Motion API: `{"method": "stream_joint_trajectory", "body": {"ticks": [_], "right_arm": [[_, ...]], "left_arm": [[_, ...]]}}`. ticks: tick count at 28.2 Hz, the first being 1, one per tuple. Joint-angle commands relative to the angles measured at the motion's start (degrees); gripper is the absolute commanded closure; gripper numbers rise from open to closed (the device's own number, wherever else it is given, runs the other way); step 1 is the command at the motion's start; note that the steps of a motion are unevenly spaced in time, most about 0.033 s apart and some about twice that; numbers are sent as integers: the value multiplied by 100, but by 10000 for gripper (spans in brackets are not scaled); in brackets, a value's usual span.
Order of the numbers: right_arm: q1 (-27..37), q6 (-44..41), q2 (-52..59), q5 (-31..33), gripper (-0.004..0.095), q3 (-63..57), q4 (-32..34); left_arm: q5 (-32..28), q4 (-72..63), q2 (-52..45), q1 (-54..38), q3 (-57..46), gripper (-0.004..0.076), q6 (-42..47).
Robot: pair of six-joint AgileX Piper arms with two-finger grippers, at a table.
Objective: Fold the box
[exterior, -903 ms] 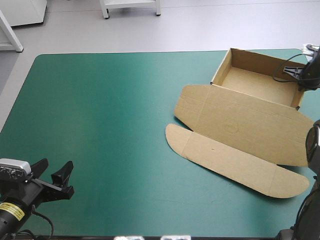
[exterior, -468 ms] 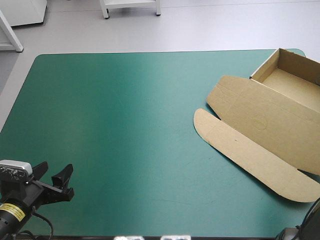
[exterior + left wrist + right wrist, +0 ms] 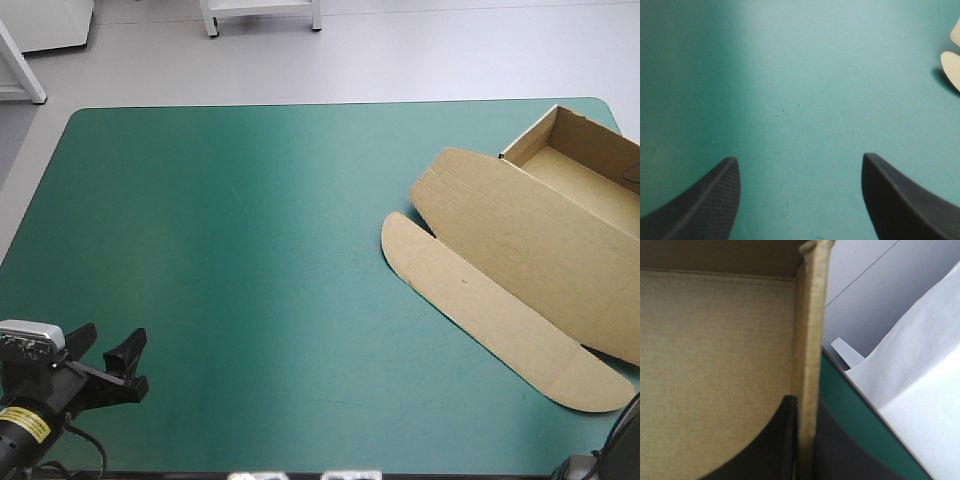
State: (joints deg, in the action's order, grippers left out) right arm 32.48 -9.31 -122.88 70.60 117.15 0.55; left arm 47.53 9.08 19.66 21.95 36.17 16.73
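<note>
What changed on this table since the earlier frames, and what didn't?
The box slid toward the right edge of the table, its tray now partly out of the high view, then eased back slightly. The right gripper, jaws shut on the tray's wall, has left the high view. Unchanged: the lid lies flat, and the left gripper waits open at the near left corner.

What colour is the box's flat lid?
Plain brown; the cut-board box's flat lid shows best in the high view.

Black curved fingers (image 3: 702, 202) form the left tool (image 3: 117, 329), its arm (image 3: 24, 424) yellow-labelled.
</note>
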Motion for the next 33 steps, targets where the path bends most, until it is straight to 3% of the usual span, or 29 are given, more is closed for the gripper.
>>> {"method": "stream_joint_trajectory", "body": {"ticks": [1,3,6,11,14,21,24,33], "right_arm": [[59,16,280,92,902,103,175],[68,18,280,92,862,103,175],[74,18,280,92,726,115,188],[74,18,339,92,355,115,298],[152,-6,412,92,240,115,313],[422,-6,788,82,236,128,-12],[545,121,1055,82,237,128,-795],[545,674,1992,-85,260,128,-2238]], "left_arm": [[-389,16,96,41,142,230,22],[-389,16,96,41,142,230,22],[-389,-10,96,41,142,230,22],[-368,-10,96,41,142,230,22],[-364,-10,96,41,142,230,22],[-342,-10,96,41,142,230,22],[-342,-10,96,41,142,230,22],[-342,-10,96,41,142,230,-106]]}}
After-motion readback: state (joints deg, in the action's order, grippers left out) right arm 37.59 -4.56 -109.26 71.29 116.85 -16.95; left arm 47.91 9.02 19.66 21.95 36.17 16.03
